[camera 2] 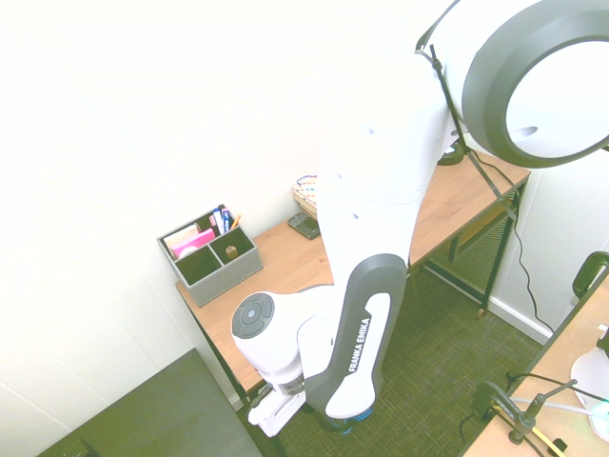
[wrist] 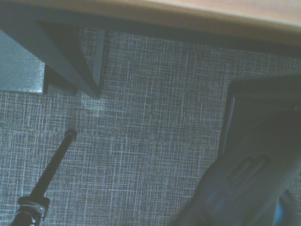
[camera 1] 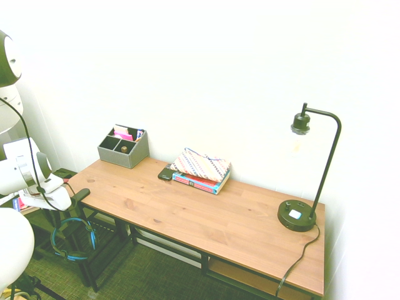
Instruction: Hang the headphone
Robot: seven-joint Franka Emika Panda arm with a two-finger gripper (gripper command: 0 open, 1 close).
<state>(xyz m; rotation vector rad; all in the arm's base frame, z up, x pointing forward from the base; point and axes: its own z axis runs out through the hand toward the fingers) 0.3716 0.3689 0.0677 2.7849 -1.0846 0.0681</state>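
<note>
I see the headphone (camera 1: 73,240) hanging below the end effector (camera 1: 80,195) at the left end of the counter (camera 1: 206,219), its blue band looped just off the counter's edge above the carpet (camera 1: 144,275). I cannot tell how wide the end effector stands. An organizer (camera 1: 124,149), books (camera 1: 201,170) and a lamp (camera 1: 307,169) sit on the counter.

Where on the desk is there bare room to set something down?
The desk is bare along its front, and between the stacked books and the lamp. It is crowded at the back, around the gray organizer and the books.
</note>
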